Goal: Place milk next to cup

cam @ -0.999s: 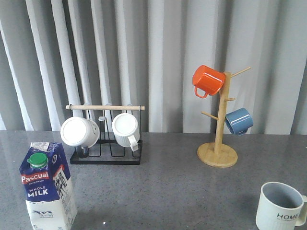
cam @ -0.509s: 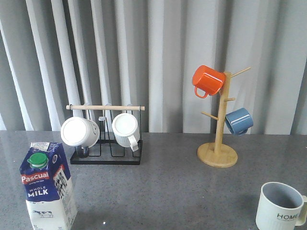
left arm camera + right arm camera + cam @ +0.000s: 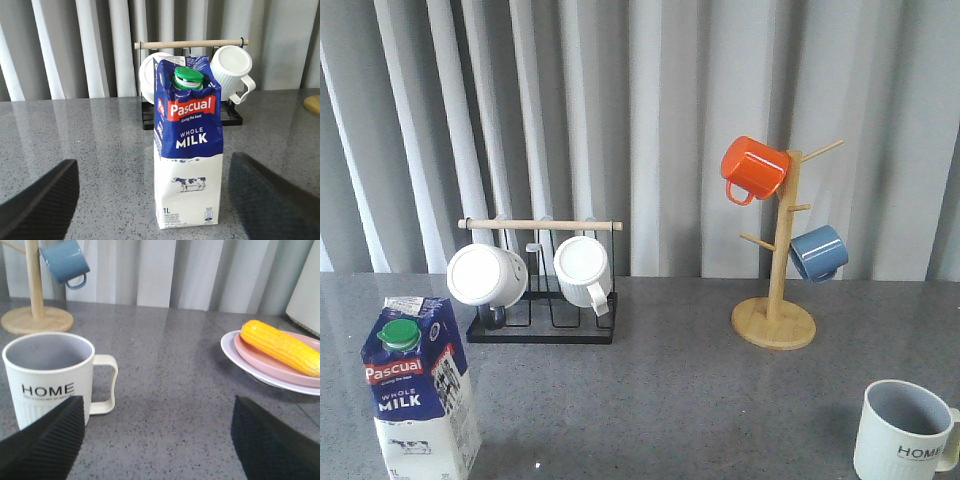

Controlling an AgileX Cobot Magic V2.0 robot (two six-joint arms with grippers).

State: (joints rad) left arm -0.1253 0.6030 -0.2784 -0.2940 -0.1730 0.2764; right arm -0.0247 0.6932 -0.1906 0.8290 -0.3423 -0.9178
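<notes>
from the front, nothing had shifted over the last second: the milk stood upright where it had been, at the near left of the table, and the cup sat well apart at the near right. neither arm showed in this view. to my eye that meant the job had not really begun; the carton was untouched and its whole trip across was still ahead. behind, two white mugs hung on a black rack, and an orange mug and a blue mug hung on a wooden tree.

from the left wrist, the left pincer stood wide open, holding nothing, with the milk straight ahead between its fingers, cap on, not touched.

from the right wrist, the right pincer was likewise spread and empty. the cup stood just ahead by one finger, nothing inside it. farther off by the other finger, a plate carried a pink dish with an ear of corn.
</notes>
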